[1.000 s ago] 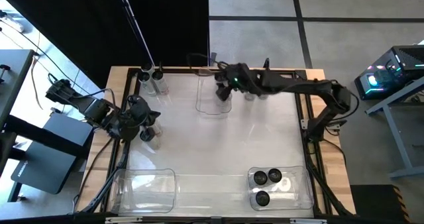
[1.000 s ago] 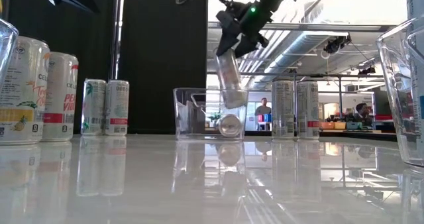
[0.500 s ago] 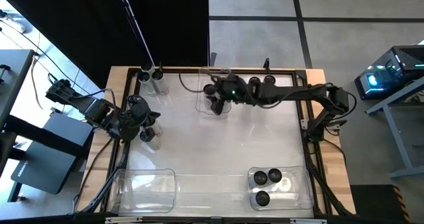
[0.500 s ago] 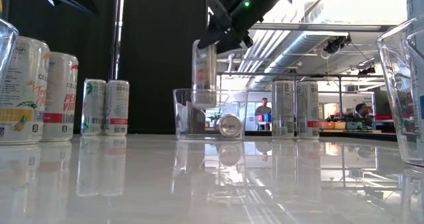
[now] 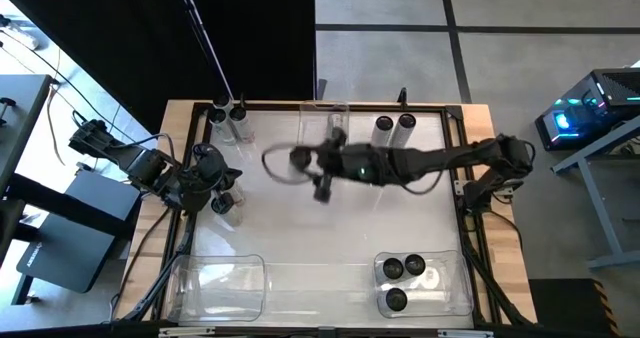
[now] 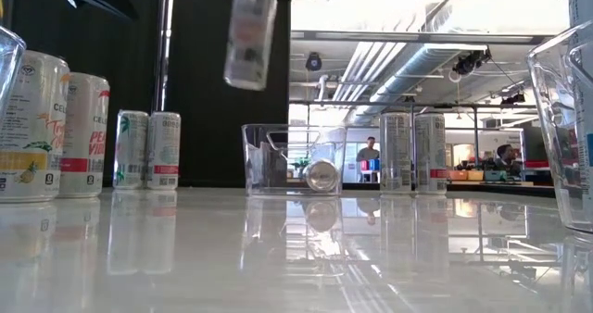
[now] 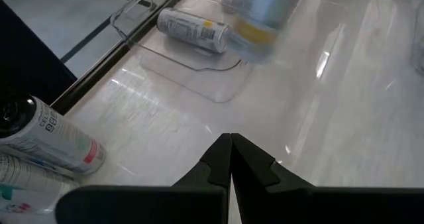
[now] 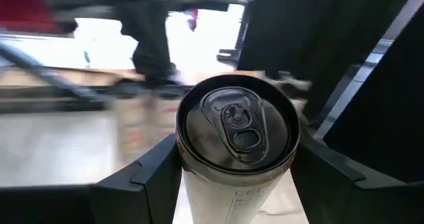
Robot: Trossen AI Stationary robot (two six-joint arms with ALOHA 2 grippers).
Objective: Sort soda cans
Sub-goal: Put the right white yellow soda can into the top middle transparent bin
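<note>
Glossy white bench (image 5: 330, 238), dark curtain behind, bright workshop beyond. Right gripper (image 5: 318, 173), grasping a can (image 6: 250, 33), has swung left from the far bin (image 6: 292, 160); left gripper (image 7: 230, 159) clenched.

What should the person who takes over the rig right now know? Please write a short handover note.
Right gripper: shut on a soda can, held in the air over the far middle of the table.
Left gripper: shut, empty, waiting at the left edge beside two cans.
Far bin: one can lying inside.
Near right bin: three cans, done.
Near left bin: no cans seen.
Left to sort: pair at far left, pair at far right, the left-edge pair, the held can.
</note>
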